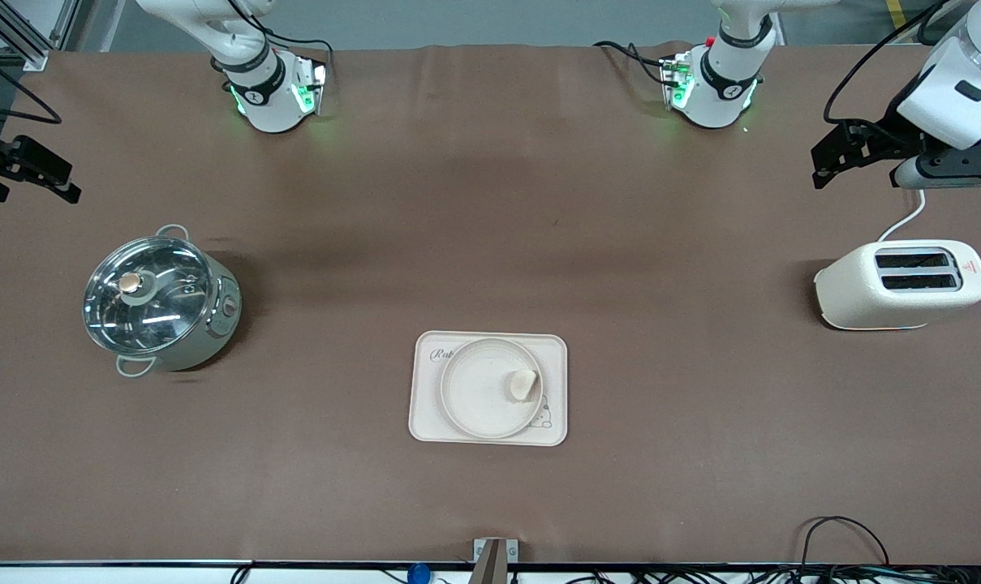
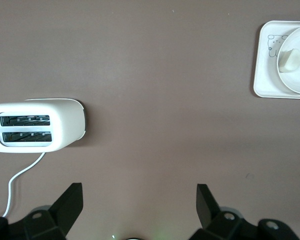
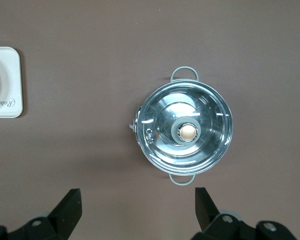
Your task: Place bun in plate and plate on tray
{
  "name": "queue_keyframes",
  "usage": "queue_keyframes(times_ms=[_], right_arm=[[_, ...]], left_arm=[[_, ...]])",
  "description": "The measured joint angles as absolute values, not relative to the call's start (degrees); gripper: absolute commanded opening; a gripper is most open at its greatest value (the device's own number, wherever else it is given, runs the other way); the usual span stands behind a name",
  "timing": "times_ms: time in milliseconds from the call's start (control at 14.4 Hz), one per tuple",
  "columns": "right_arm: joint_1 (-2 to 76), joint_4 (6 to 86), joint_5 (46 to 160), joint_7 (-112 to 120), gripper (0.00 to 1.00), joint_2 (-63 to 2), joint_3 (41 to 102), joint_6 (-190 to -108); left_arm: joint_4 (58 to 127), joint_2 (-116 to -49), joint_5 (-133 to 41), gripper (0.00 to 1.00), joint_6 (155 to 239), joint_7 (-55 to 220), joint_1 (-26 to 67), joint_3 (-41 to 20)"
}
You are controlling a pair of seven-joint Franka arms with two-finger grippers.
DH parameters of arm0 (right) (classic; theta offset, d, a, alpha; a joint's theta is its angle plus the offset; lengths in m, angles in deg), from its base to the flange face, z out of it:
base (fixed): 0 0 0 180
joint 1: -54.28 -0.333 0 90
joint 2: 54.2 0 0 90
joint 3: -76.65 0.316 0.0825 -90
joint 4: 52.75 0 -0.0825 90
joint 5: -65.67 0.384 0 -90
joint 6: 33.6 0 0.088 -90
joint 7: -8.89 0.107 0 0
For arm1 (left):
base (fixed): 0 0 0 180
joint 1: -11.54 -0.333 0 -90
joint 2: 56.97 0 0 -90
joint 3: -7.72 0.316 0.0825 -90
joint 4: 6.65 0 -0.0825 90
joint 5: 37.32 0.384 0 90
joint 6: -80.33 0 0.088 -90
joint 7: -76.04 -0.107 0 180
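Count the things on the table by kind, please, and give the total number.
Bread: 1, the bun, lying in the plate.
Tableware: 2, the plate resting on the tray.
Kitchen appliances: 2, the lidded pot toward the right arm's end, the toaster toward the left arm's end.
Total: 5.

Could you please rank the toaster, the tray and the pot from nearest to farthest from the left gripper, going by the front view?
From the left gripper:
1. Toaster, at the left arm's end.
2. Tray, mid-table.
3. Pot, at the right arm's end.
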State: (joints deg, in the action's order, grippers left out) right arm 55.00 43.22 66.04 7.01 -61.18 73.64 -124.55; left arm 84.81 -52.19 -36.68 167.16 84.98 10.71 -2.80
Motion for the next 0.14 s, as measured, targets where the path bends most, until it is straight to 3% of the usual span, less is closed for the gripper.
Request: queue_keyframes(times_ms=[138], right_arm=[[55.0, 43.2, 65.9, 7.0, 1.00, -61.2, 73.9, -124.6]], left_arm=[[84.8, -52.3, -36.7, 1.00, 167.2, 85.0, 10.7, -2.8]])
